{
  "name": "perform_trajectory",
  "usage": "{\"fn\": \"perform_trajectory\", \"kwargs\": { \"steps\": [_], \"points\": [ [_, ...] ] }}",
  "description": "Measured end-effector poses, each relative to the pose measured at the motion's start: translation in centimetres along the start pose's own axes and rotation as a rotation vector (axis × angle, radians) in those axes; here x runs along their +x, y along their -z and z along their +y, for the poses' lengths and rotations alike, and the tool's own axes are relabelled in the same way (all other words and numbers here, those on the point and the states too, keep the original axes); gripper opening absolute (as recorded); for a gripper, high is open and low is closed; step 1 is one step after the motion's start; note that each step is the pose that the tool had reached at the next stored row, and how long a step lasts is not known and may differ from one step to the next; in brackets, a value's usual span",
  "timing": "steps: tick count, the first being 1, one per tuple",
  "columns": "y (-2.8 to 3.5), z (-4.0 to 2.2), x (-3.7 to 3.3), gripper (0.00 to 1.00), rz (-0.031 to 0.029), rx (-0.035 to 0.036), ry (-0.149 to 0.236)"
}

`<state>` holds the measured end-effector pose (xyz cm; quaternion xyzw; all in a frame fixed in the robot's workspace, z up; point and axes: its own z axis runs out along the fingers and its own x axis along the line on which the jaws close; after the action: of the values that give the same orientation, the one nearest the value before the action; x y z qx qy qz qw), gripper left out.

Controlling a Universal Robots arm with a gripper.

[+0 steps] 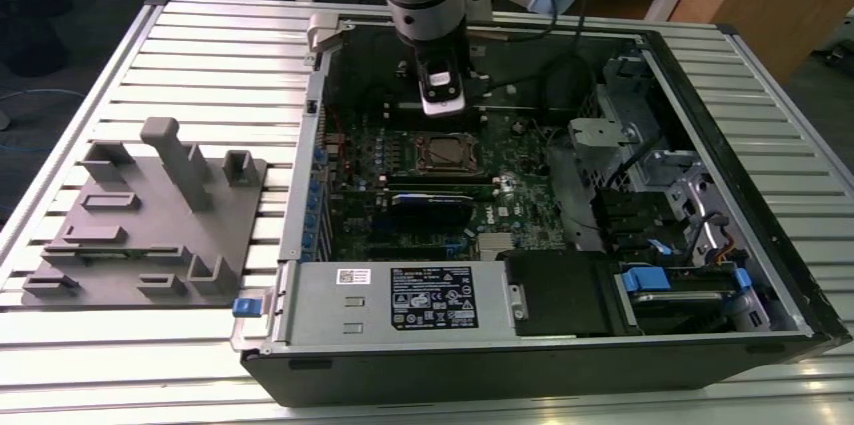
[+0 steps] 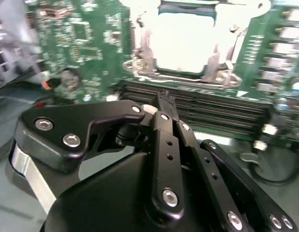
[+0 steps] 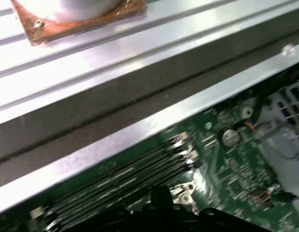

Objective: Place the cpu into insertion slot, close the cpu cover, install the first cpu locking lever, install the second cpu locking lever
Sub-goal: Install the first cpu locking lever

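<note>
Hovering inside the open computer case (image 1: 747, 195), the gripper (image 2: 164, 104) has its fingers pressed together, empty, near the cpu (image 2: 186, 41) seated in its insertion slot (image 1: 446, 153).

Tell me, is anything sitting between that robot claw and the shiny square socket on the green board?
Nothing visible does. In the exterior view the gripper hangs inside the open computer case, just beyond the insertion slot. In the second wrist view, bare memory slots lie between the fingertips and the socket.
</note>
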<state>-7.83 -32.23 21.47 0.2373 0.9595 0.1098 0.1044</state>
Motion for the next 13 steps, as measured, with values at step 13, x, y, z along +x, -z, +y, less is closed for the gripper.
{"fn": "perform_trajectory", "kwargs": {
  "steps": [13],
  "points": [
    [-0.07,0.08,-0.16,0.1,0.0219,0.1042,0.009]
  ]
}}
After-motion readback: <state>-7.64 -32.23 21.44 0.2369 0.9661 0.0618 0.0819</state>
